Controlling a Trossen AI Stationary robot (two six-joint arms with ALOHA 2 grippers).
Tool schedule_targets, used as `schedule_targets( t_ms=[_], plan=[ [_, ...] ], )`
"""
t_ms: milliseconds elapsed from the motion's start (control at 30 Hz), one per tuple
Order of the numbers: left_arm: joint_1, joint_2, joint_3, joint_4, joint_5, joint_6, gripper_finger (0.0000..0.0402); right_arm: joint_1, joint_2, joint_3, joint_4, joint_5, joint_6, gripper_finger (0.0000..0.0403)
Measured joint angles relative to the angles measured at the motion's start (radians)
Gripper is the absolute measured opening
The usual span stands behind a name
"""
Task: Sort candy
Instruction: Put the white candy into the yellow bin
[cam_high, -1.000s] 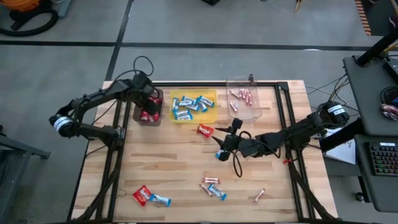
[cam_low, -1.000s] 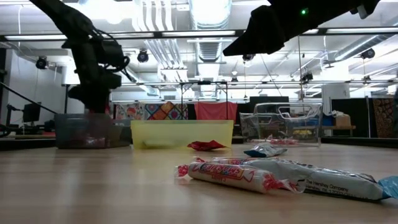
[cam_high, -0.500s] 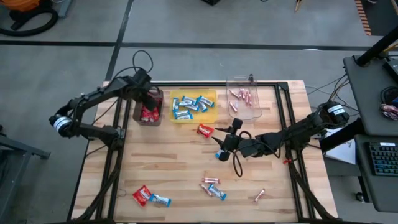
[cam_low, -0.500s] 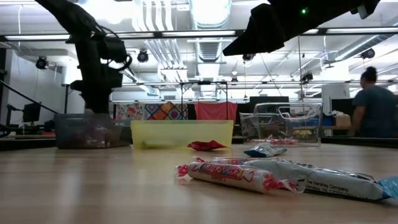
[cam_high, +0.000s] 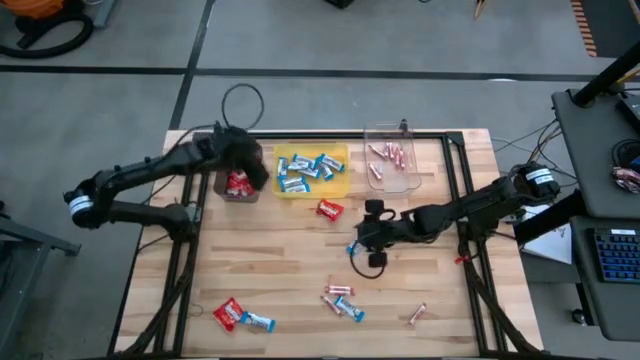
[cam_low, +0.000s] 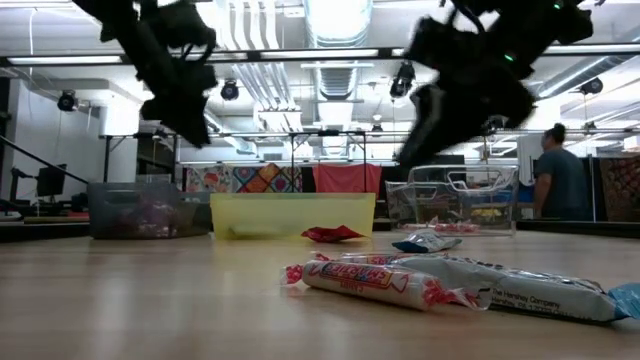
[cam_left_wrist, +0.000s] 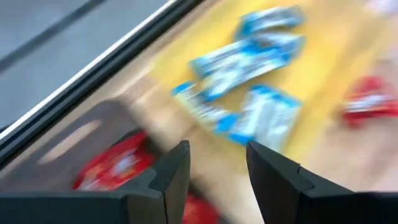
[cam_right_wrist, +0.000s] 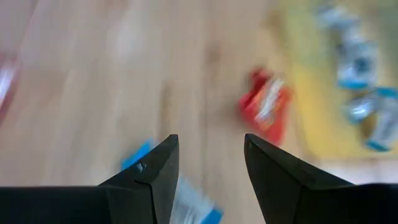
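Jaws of both the left gripper (cam_left_wrist: 217, 171) and right gripper (cam_right_wrist: 208, 165) spread, empty (sorting partly done): bins hold candy, loose pieces lie near and beyond the right jaws on the table (cam_high: 270, 270).

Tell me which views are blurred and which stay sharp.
Left wrist view: motion-smeared, blue-and-white bars in streaks. Right wrist view: equally smeared, the red packet soft. Low view: candy stick in front crisp, both arms overhead blurred, ceiling lights glaring. High view: sharp and evenly lit across the table.
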Motion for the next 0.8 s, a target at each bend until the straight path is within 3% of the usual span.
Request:
schedule_targets(
  t_ms=[267,433,600,800],
  plan=[
    [-0.378,-0.023,-0.038,0.233,-0.162,-0.079,0.0141,-0.012,0.002,-0.014,-0.121,-0.129,-0.093,0.0173],
    [-0.562,-0.004,-0.038,0.352,-0.284,-0.077,0.0141,-0.030,0.037,-0.018,-0.123,-0.136,-0.129,0.0173],
    [-0.654,0.004,-0.038,0.384,-0.324,-0.079,0.0141,-0.055,0.115,-0.018,-0.112,-0.136,-0.144,0.0173],
    [-0.687,0.022,-0.038,0.400,-0.342,-0.080,0.0141,-0.087,0.207,-0.005,-0.102,-0.153,-0.142,0.0173]
  ],
)
